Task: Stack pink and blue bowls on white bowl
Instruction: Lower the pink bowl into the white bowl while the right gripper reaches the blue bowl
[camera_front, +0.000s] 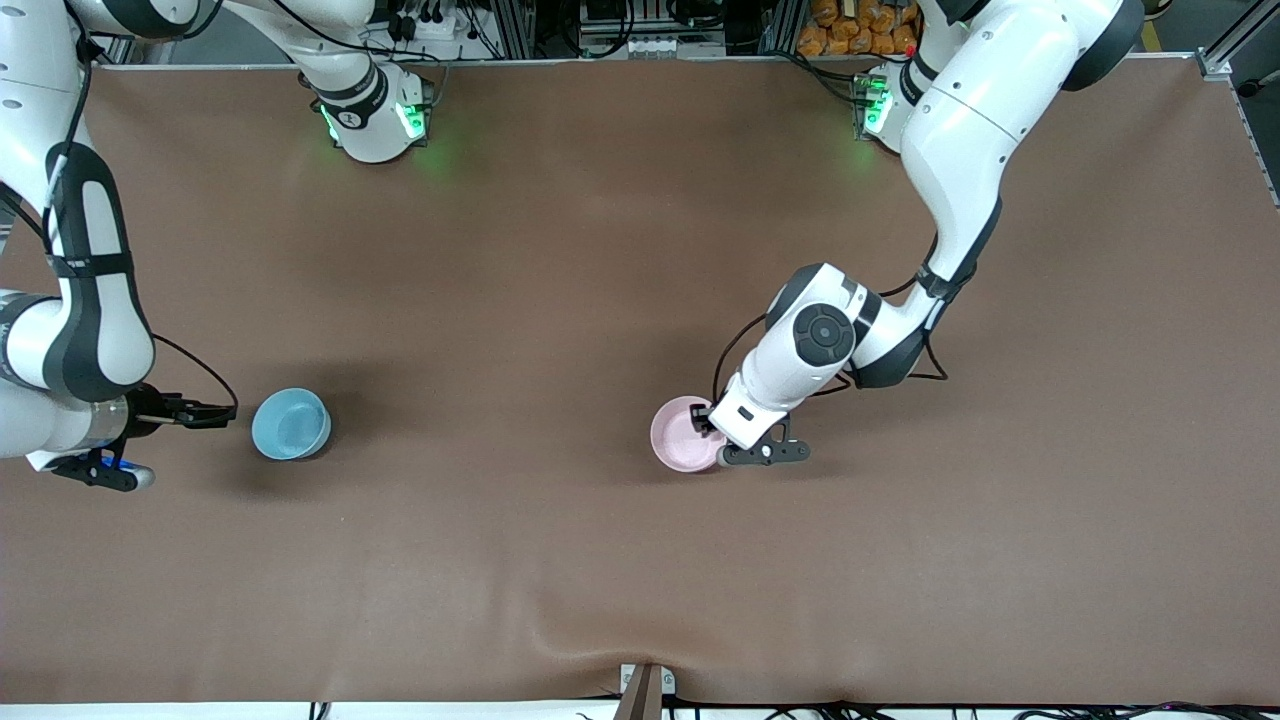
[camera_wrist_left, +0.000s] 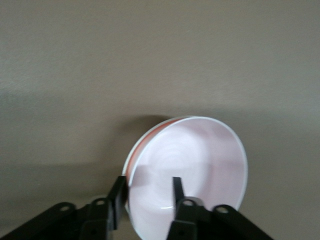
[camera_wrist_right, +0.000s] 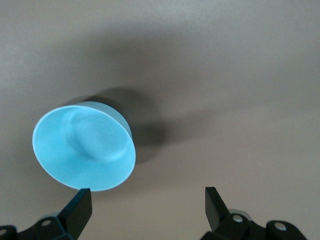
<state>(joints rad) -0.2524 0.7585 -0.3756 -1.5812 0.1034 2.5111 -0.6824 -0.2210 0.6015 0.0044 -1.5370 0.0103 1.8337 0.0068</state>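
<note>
The pink bowl (camera_front: 682, 435) sits upright near the table's middle. In the left wrist view a thin white edge (camera_wrist_left: 128, 167) shows just outside its wall, so the white bowl seems to lie under it, mostly hidden. My left gripper (camera_front: 710, 422) (camera_wrist_left: 148, 195) straddles the pink bowl's (camera_wrist_left: 200, 160) rim, one finger inside and one outside. The gap is wider than the wall, so it is open. The blue bowl (camera_front: 290, 424) (camera_wrist_right: 82, 147) stands alone toward the right arm's end. My right gripper (camera_front: 222, 412) (camera_wrist_right: 147, 200) hangs low beside it, open wide and holding nothing.
Brown mat (camera_front: 600, 250) covers the whole table, with a small ripple at its near edge by a clamp (camera_front: 645, 688). The two arm bases (camera_front: 375, 115) (camera_front: 880, 105) stand along the far edge.
</note>
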